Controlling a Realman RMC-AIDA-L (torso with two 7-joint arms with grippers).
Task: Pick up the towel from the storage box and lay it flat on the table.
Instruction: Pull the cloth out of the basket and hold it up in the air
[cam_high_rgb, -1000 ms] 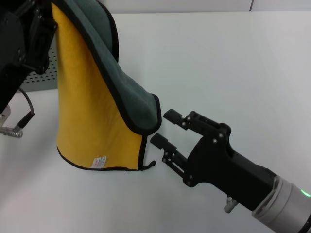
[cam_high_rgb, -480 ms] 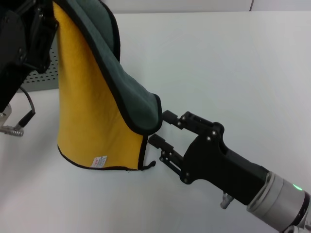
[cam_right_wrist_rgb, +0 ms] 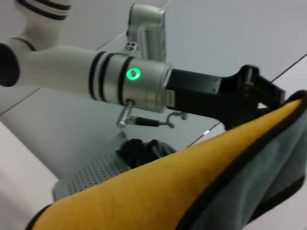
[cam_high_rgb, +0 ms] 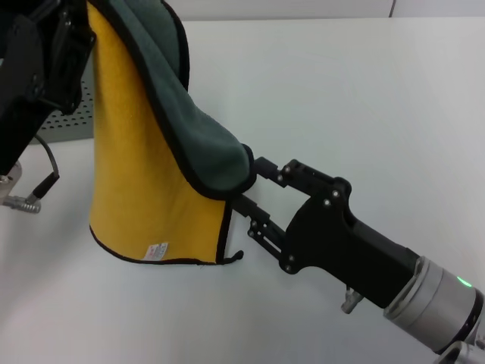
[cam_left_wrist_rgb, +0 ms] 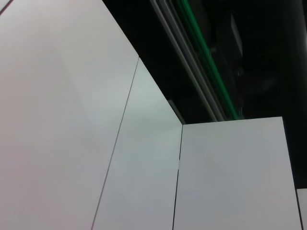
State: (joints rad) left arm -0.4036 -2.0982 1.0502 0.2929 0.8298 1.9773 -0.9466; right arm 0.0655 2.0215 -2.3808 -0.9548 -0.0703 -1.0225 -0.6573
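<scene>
The towel [cam_high_rgb: 144, 174] hangs from my left gripper [cam_high_rgb: 72, 34] at the upper left of the head view, yellow side facing me and grey-green side folded over in front. Its bottom edge with the white tag [cam_high_rgb: 156, 251] touches the table [cam_high_rgb: 364, 91]. My right gripper [cam_high_rgb: 252, 187] is open, one finger above and one below the towel's hanging right corner. In the right wrist view the towel [cam_right_wrist_rgb: 168, 191] fills the foreground, with the left arm [cam_right_wrist_rgb: 120, 76] beyond it. The storage box [cam_high_rgb: 67, 117] shows behind the towel at the left.
A cable with a metal plug [cam_high_rgb: 26, 199] dangles from the left arm near the table's left side. The perforated storage box [cam_right_wrist_rgb: 88, 175] is also seen past the towel in the right wrist view. The left wrist view shows white panels and a dark gap with green and grey strips.
My right gripper has moved left, so its open fingers now straddle the towel's right corner. The towel and left arm have shifted slightly right.
</scene>
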